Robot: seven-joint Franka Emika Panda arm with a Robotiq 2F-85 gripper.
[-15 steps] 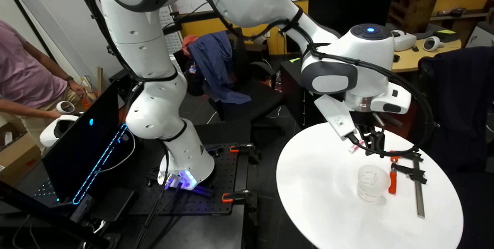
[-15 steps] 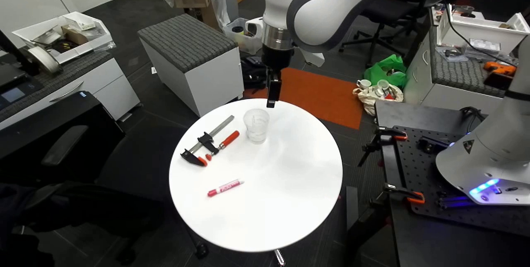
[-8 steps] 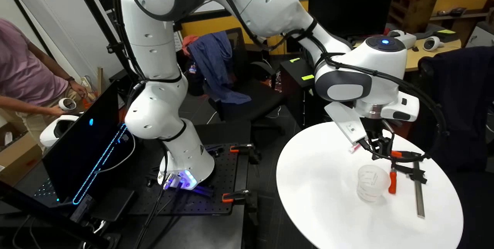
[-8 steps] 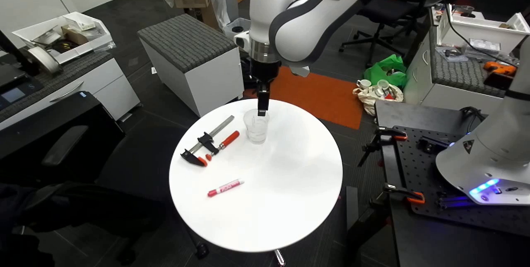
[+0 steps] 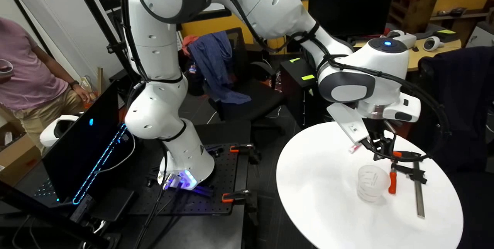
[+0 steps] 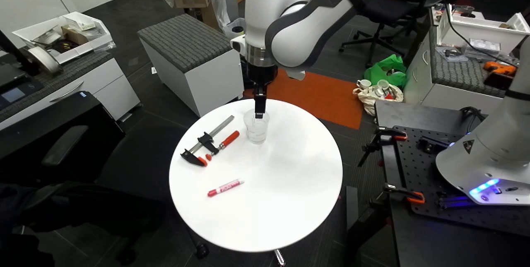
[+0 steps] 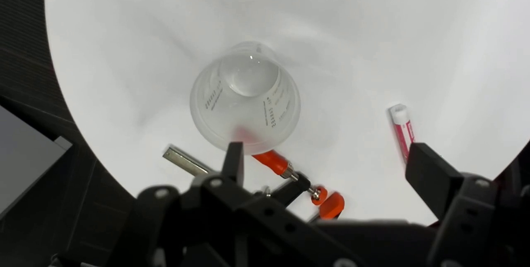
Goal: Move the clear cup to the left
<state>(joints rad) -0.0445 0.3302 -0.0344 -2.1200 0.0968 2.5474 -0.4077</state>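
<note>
**Before Force Is Applied**

While the black two-fingered gripper point(image 7: 332, 167) stands spread, holding nothing, the clear, tapered plastic cup point(image 7: 246, 103) sits upright on the round white tabletop point(image 6: 281, 213), beside the red-handled metal clamp point(image 6: 208, 142). Expect low weight and thin, slippery walls (squeezing would probably deform them); grasp mid-wall with minimal force.

Both exterior views look obliquely down from differing sides, sharing the round table point(image 6: 285, 192) and the arm point(image 5: 281, 13); the wrist view faces down at the clear cup point(image 7: 247, 103) from much nearer
</note>
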